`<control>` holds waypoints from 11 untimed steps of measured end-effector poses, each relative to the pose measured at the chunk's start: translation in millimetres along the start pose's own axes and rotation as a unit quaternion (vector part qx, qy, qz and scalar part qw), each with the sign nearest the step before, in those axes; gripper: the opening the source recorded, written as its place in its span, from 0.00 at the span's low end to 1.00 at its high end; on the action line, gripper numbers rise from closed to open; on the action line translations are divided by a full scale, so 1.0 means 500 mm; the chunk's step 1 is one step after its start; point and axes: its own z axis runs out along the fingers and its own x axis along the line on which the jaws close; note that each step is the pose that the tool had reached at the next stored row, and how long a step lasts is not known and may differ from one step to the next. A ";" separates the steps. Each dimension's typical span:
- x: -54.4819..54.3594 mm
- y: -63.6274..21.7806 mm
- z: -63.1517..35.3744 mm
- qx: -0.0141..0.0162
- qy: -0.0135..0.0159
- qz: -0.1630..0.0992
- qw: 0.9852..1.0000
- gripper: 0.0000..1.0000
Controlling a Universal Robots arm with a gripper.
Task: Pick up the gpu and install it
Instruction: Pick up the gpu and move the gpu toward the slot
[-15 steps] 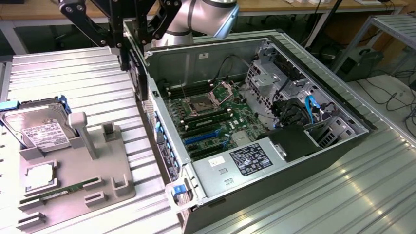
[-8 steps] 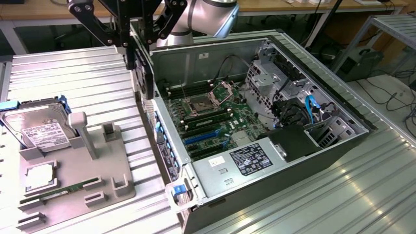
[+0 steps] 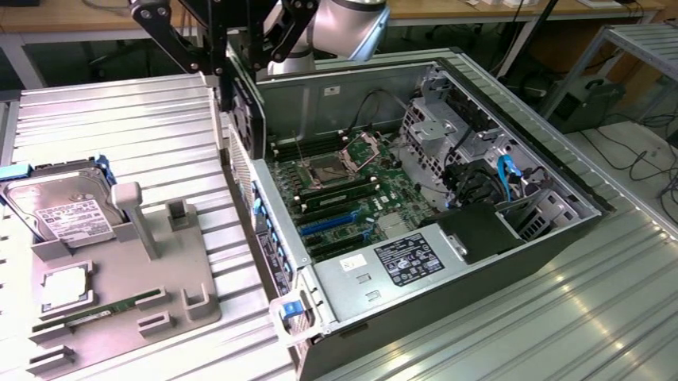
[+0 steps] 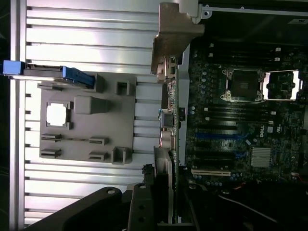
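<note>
The black fingers (image 4: 144,197) were closed narrow on one end of the gpu (image 4: 169,110), which the wrist view showed edge-on, running away from the gripper (image 4: 166,178) to its silvery metal bracket (image 4: 175,43) at the far end. The card hung in line with the side wall of the open computer case (image 3: 551,238), with the ribbed metal table (image 3: 117,119) on one side of it and the motherboard (image 3: 350,198) on the other. In the exterior view the gripper (image 3: 235,71) sat at the case's upper corner on the exterior view's left, above the wall. The card was not seated in the board and was apart from the blue slots (image 3: 330,226).

Inside the case, a power supply (image 3: 408,262) with a white label lay beside the motherboard. On the table toward the exterior view's left stood a gray tray (image 3: 196,317). It held a hard drive (image 3: 66,210) tilted in its stand, a square chip (image 3: 66,287) and a long green memory stick (image 3: 101,313).
</note>
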 end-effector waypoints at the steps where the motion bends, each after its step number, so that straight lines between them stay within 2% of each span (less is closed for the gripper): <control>1: -0.002 0.000 0.000 0.000 0.000 0.000 1.000 0.28; 11: -0.022 -0.001 0.000 0.000 0.000 0.000 1.000 0.28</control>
